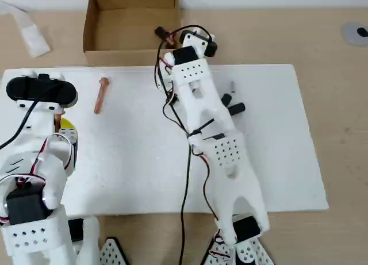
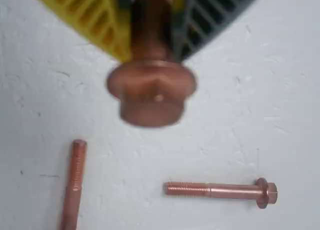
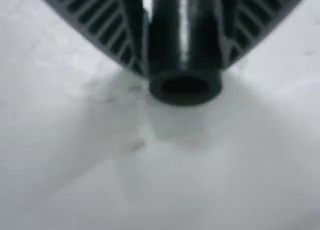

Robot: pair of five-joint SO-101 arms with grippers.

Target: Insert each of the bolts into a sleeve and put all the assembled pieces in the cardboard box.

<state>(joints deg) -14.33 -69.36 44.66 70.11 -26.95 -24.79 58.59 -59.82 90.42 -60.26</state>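
My left gripper (image 2: 152, 45) is shut on a copper bolt (image 2: 151, 93), held between a yellow and a black finger with the head pointing away from the wrist. Two more bolts, one (image 2: 220, 191) and another (image 2: 74, 185), lie on the white foam below it. In the high view this gripper (image 1: 60, 124) is at the foam's left side, and a loose bolt (image 1: 101, 94) lies further back. My right gripper (image 3: 184, 55) is shut on a black sleeve (image 3: 185, 83) just above the foam. Two loose black sleeves (image 1: 232, 104) lie beside the right arm (image 1: 190, 69). The cardboard box (image 1: 92, 23) stands open behind the foam.
The white foam sheet (image 1: 132, 161) covers part of the wooden table. The right arm stretches diagonally across its middle toward the box, trailing black cables (image 1: 185, 179). A white plastic piece (image 1: 31, 38) lies at the back left and a grey disc (image 1: 353, 32) at the back right.
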